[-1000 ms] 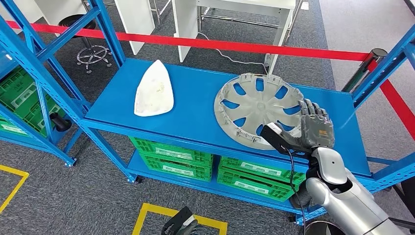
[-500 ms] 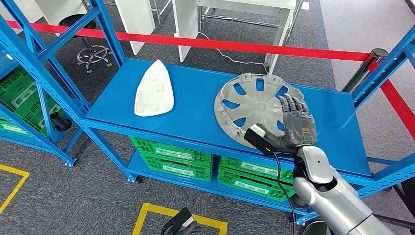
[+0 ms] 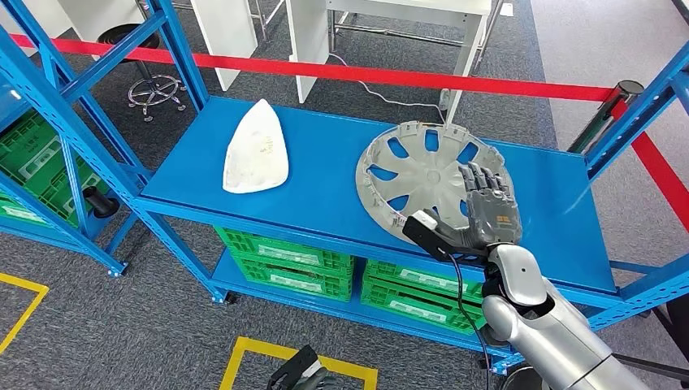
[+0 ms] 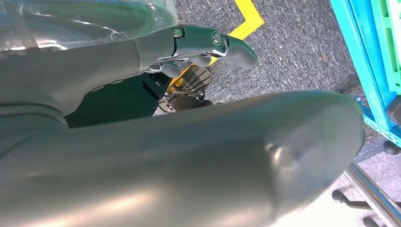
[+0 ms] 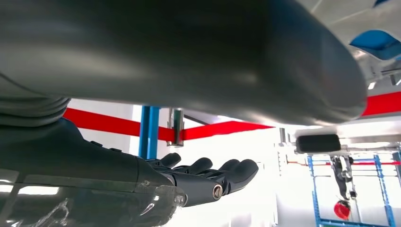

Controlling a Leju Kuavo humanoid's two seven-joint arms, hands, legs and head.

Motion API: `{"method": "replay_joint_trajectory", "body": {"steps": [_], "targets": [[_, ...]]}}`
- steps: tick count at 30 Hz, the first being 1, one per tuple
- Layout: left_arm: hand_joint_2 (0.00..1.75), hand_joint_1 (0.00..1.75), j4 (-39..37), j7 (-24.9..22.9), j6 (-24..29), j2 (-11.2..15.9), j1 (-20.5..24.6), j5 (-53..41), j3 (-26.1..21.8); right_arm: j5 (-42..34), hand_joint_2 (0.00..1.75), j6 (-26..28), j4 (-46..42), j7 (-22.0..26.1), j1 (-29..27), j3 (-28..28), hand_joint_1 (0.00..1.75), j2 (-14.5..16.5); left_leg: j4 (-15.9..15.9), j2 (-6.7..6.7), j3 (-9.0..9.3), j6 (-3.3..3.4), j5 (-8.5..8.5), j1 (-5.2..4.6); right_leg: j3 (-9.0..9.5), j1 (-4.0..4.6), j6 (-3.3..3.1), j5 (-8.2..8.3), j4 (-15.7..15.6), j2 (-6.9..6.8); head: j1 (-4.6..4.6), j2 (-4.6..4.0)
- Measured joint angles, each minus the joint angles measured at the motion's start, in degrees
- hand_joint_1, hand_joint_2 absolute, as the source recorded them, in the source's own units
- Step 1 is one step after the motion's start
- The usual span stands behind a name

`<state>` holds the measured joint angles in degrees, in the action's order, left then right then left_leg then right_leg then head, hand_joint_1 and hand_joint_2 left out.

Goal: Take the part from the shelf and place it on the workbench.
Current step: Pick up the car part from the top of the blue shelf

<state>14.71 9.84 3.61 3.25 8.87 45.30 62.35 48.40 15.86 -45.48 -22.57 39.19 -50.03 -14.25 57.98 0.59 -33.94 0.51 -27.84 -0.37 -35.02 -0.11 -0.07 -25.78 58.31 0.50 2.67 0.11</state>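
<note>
The grey plastic wheel cover with curved spoke openings (image 3: pixel 428 181) lies flat on the top deck of the blue metal shelf (image 3: pixel 325 183), toward the deck's right half and close to its front edge. The robot's right hand (image 3: pixel 487 210) hovers over the near right rim of the wheel cover, back of the hand up, its dark fingers (image 3: pixel 479 180) stretched forward and a little apart above the spokes. Nothing is held in them. Whether the fingertips touch the plastic cannot be told from the head view. In the right wrist view the same hand (image 5: pixel 189 182) is seen from behind, fingers (image 5: pixel 236 171) extended nearly straight and side by side, with a red barrier tape (image 5: pixel 108 124) and a blue upright beyond them.

On the left half of the same deck, well apart from the wheel cover, lies a white teardrop-shaped moulded panel (image 3: pixel 255 149). Under the deck, green plastic crates (image 3: pixel 284 258) sit side by side on the lower level. A red barrier tape (image 3: pixel 349 73) runs behind the shelf, above grey carpet.

The left hand (image 3: pixel 305 374) hangs low at the picture's bottom edge, over a yellow floor marking (image 3: pixel 244 353). In the left wrist view its fingers (image 4: pixel 208 45) curl loosely with nothing between them, though how far they close cannot be told.
</note>
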Motion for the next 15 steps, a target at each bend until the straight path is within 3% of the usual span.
{"method": "replay_joint_trajectory", "body": {"steps": [15], "targets": [[0.00,0.00,0.0,0.0,0.0,0.0,0.1,0.1,0.6,-2.0,0.00,-1.4,4.8,-0.7,-1.2,0.0,0.00,0.1,0.0,0.00,0.01,0.00,0.00,0.00,0.00,0.00,0.00,0.00,0.0,0.01,-0.01,0.00]]}}
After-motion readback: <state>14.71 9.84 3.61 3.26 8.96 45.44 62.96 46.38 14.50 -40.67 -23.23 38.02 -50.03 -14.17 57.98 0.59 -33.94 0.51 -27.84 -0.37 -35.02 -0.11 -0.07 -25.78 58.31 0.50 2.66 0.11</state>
